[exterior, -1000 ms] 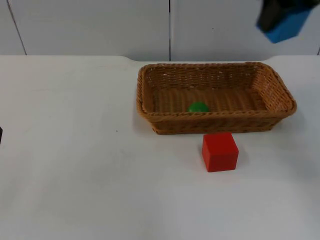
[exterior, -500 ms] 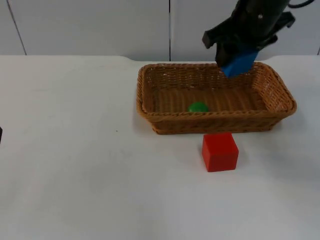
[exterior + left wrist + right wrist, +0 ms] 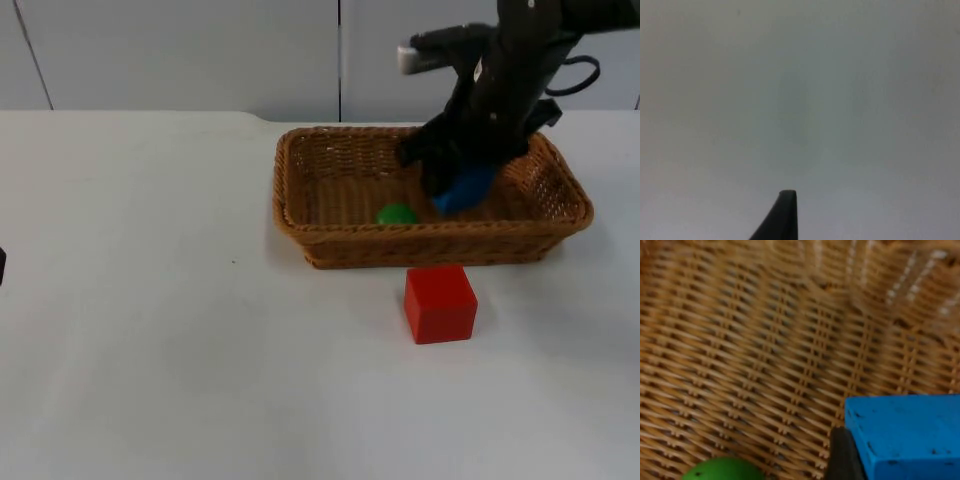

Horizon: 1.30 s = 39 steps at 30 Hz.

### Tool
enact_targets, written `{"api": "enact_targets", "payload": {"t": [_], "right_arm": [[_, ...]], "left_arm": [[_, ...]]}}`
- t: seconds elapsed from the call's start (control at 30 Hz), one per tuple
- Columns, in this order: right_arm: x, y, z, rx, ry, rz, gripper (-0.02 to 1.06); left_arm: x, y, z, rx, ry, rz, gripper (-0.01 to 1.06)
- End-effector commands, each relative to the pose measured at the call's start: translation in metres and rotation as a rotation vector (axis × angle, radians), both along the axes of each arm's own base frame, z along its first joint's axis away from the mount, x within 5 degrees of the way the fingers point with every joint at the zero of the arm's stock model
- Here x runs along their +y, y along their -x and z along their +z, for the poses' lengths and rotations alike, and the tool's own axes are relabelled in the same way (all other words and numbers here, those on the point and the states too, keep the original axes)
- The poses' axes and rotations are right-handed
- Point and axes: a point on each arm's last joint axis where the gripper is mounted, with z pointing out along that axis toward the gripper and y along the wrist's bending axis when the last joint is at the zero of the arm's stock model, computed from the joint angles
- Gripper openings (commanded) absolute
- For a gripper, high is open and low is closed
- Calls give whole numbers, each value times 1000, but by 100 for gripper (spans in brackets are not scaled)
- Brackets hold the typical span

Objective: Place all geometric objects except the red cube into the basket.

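Right gripper (image 3: 455,190) clenched on blue block (image 3: 905,437), low inside basket (image 3: 300,225) for release; green ball (image 3: 720,471) just beside jaws. Red cube (image 3: 440,303) outside, rightly. Left gripper (image 3: 785,215) waiting, finger state unclear.

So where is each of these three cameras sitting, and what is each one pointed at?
Top view: fixed above the table, looking down and forward; the right arm reaches into the wicker basket, its right gripper holding a blue block; red cube in front.
Left wrist view: on the waiting left arm, facing bare table; one black fingertip shows.
Right wrist view: on the right arm, looking into the basket; a dark fingertip beside the block.
Top and right wrist views share basket, block and green ball.
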Motion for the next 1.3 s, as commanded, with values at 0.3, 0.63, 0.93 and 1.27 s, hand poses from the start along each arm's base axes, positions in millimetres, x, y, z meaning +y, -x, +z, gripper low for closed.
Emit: {"api": "enact_targets", "payload": {"t": [0.3, 0.63, 0.93, 1.27], "right_arm": [[-1, 1, 29, -43, -25, -8, 86], [-18, 35, 156, -179, -67, 1, 85], [-50, 108, 235, -281, -115, -1, 85], [-92, 213, 264, -362, -219, -2, 85]], "left_arm": [[0, 0, 1, -10, 18, 17, 97], [0, 0, 1, -12, 17, 17, 97], [0, 0, 1, -11, 13, 15, 97], [-1, 3, 0, 24, 17, 6, 97]]}}
